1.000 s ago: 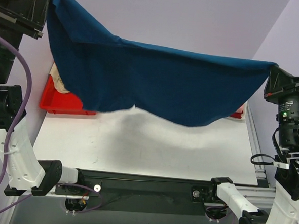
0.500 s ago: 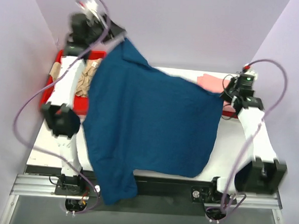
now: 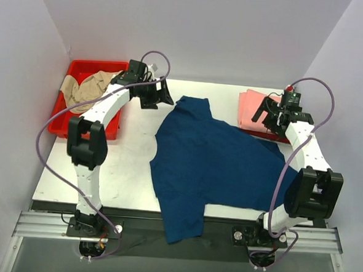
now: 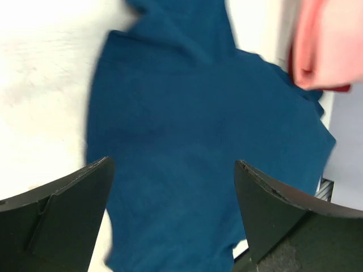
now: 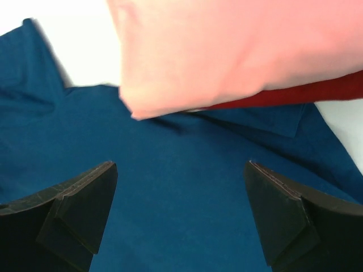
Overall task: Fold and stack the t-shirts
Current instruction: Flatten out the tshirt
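Note:
The navy blue t-shirt (image 3: 217,163) lies spread flat on the white table (image 3: 124,163), plain side up, with one part hanging over the near edge. My left gripper (image 3: 164,94) is open and empty, just left of the shirt's far corner. It looks down on the navy cloth (image 4: 198,141) from above, fingers wide around (image 4: 173,164). My right gripper (image 3: 261,115) is open and empty beside the folded salmon-pink t-shirt (image 3: 254,105), which lies on a red one (image 3: 275,136). In the right wrist view the pink tee (image 5: 227,51) and the red tee (image 5: 317,93) lie beyond the open right gripper (image 5: 181,164), over navy cloth (image 5: 181,198).
A red bin (image 3: 65,119) at the far left holds a crumpled beige t-shirt (image 3: 86,87). Lilac walls close in the left, back and right sides. The arm bases and a metal rail (image 3: 175,231) run along the near edge.
Both grippers have opened and let go of the navy t-shirt. It has dropped from hanging stretched in the air to lying flat on the table. Both arms now reach toward the far side.

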